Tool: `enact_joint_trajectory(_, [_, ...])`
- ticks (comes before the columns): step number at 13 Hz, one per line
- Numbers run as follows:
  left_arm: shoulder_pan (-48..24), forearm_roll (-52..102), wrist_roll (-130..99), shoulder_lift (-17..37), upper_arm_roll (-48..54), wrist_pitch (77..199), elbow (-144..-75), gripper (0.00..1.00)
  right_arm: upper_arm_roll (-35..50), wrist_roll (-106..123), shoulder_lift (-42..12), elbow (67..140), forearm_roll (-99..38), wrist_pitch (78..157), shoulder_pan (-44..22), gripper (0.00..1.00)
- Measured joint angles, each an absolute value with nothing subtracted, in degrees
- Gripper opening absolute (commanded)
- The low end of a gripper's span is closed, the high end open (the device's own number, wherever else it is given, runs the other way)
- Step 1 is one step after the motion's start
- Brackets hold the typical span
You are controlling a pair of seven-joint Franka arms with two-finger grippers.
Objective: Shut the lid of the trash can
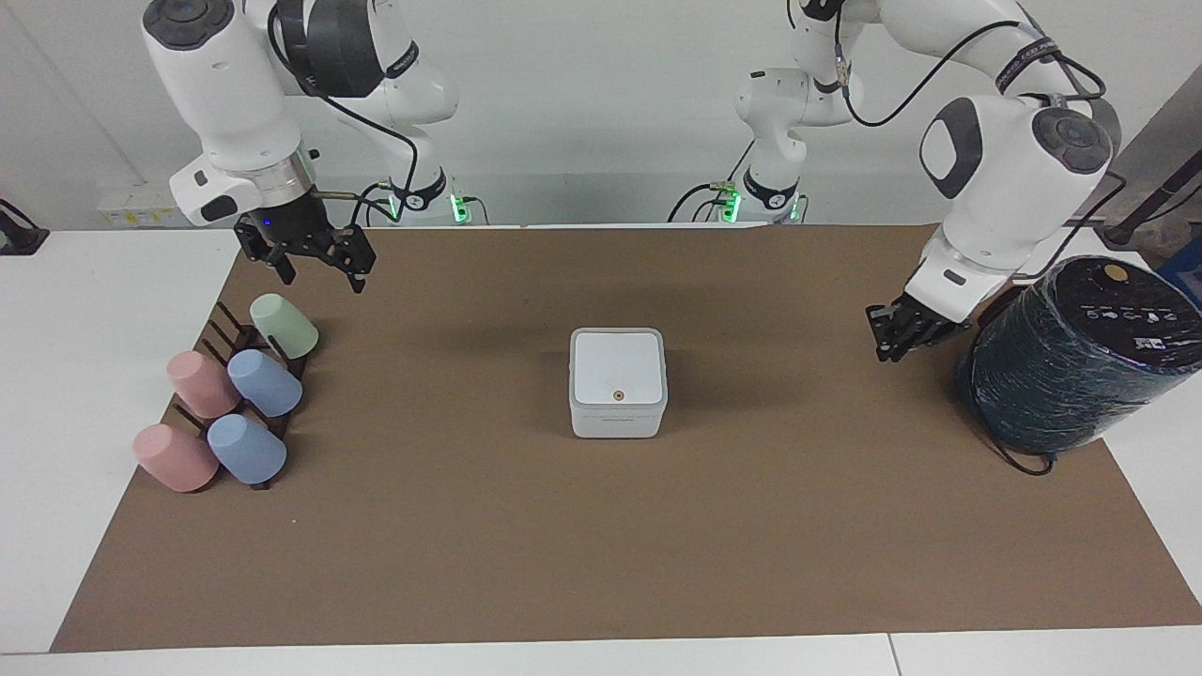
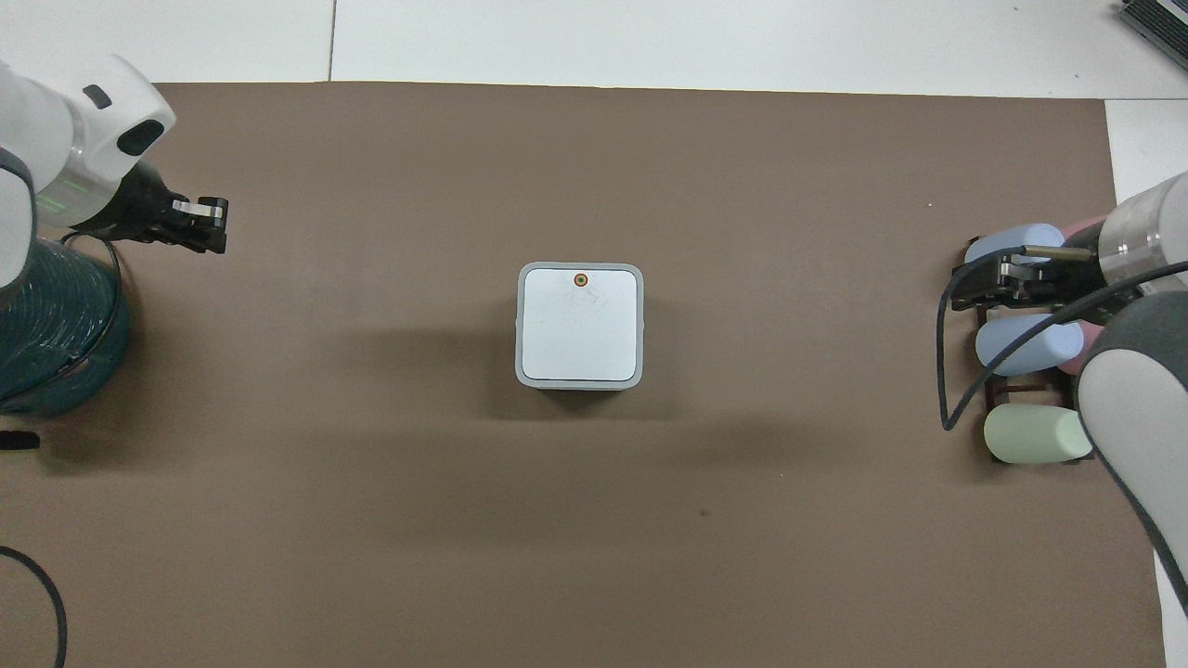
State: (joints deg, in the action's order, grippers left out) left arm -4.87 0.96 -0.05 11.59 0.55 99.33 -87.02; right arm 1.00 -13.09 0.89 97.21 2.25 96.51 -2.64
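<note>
The small white trash can (image 1: pixel 618 419) stands in the middle of the brown mat, and also shows in the overhead view (image 2: pixel 522 325). Its lid (image 1: pixel 618 366) lies flat on top of it, orange dot up, with no gap showing; it shows from above too (image 2: pixel 580 325). My left gripper (image 1: pixel 890 345) hangs shut and empty above the mat beside the dark wrapped cylinder, well apart from the can; the overhead view shows it as well (image 2: pixel 206 227). My right gripper (image 1: pixel 321 275) is open and empty, waiting over the cup rack, and shows in the overhead view (image 2: pixel 974 283).
A dark rack (image 1: pixel 246 340) with several pastel cups lies at the right arm's end of the mat (image 2: pixel 1021 343). A large dark wrapped cylinder (image 1: pixel 1071 361) (image 2: pixel 51 334) stands at the left arm's end. The brown mat (image 1: pixel 601 526) covers most of the table.
</note>
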Motion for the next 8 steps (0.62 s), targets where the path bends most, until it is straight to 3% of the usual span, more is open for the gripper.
enact_joint_trajectory(1, [-4.85,0.23,0.04,10.31,0.6,98.35,-86.99,0.94,1.0,-13.09,0.89,97.21,2.25,96.51,-2.64,1.0])
enact_joint_trajectory(2, [-4.86,-0.04,0.04,9.03,0.77,97.77,-86.99,1.0,1.0,-13.09,0.89,97.21,2.25,96.51,-2.64,1.0])
enact_joint_trajectory(8, [-4.91,-0.23,0.03,5.33,1.15,96.91,-86.98,1.0,1.0,-13.09,0.89,97.21,2.25,96.51,-2.64,1.0])
